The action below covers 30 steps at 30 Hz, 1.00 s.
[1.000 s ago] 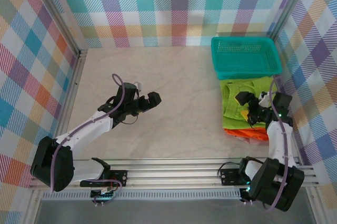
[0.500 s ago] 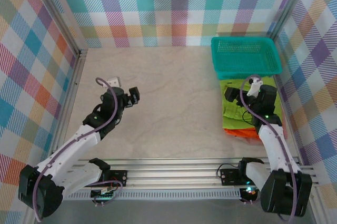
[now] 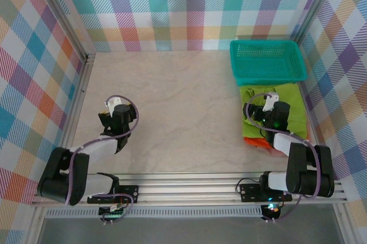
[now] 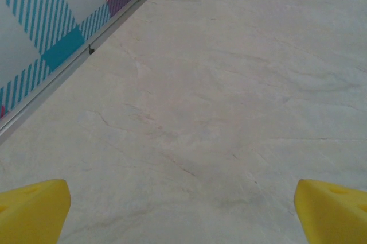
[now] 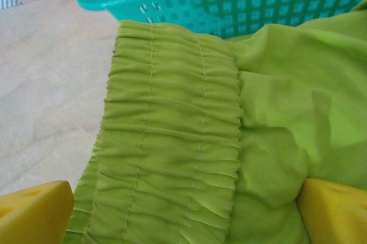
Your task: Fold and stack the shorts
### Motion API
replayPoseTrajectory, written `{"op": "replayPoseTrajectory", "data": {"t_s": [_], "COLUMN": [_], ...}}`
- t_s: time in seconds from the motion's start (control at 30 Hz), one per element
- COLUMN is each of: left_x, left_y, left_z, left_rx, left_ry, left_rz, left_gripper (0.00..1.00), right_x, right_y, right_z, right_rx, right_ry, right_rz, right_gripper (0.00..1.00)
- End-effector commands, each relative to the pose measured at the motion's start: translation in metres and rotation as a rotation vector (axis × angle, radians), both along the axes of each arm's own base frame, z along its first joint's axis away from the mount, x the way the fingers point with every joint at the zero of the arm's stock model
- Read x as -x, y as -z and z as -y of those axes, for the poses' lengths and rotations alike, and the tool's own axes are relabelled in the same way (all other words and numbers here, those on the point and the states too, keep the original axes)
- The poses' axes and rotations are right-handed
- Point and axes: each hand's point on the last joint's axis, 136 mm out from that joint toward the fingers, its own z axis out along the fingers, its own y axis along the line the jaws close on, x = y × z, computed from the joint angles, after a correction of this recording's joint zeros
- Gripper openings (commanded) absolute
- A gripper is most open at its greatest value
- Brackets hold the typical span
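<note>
At the left side of the surface, towards its near edge, the left arm is seen bent close to its own base. In the left wrist view the left jaws are shown spread wide: one yellow fingertip is placed at each lower corner, and nothing is held between them. Bare marbled surface is seen under and ahead of them, with the checked side wall along its left edge.

The middle of the surface is left bare.

At the right side, the teal mesh basket is set in the far right corner. Just in front of it the lime green shorts are laid, and their gathered waistband is seen close against the basket wall. The orange shorts are laid under the green pair, and only a strip of them is shown at the near edge of the pile.

The right arm is reached over this pile. The right jaws are spread wide above the green fabric, with a yellow fingertip at each side and nothing pinched. Whether the fabric is touched cannot be told.
</note>
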Motion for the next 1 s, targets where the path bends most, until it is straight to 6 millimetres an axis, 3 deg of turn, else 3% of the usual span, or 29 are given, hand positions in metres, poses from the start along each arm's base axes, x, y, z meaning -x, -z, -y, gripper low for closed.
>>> {"op": "replayPoseTrajectory", "data": {"t_s": [0.0,0.2,0.33,0.43,0.97], "left_x": [-0.013,-0.028,-0.037,-0.042,-0.046], "left_y": [-0.013,0.002,0.015,0.026,0.027], "left_z": [-0.001,-0.004,0.018,0.018,0.012], "left_rx": [-0.033,0.004,0.02,0.026,0.065], "left_ry": [0.023,0.085,0.223,0.224,0.232], "left_rz": [0.088,0.109,0.063,0.027,0.024], "left_gripper": [1.0,1.0,1.0,1.0,1.0], "right_x": [-0.016,-0.021,-0.028,-0.029,-0.031], "right_y": [-0.022,-0.002,0.003,0.005,0.006], "right_z": [-0.005,-0.016,-0.022,-0.023,-0.022], "right_rx": [0.025,0.028,0.047,0.063,0.08], "right_ry": [-0.036,-0.078,-0.102,-0.097,-0.073], "right_rz": [0.114,0.179,0.117,0.103,0.1], "right_gripper": [0.99,0.99,0.99,0.99,0.99]}}
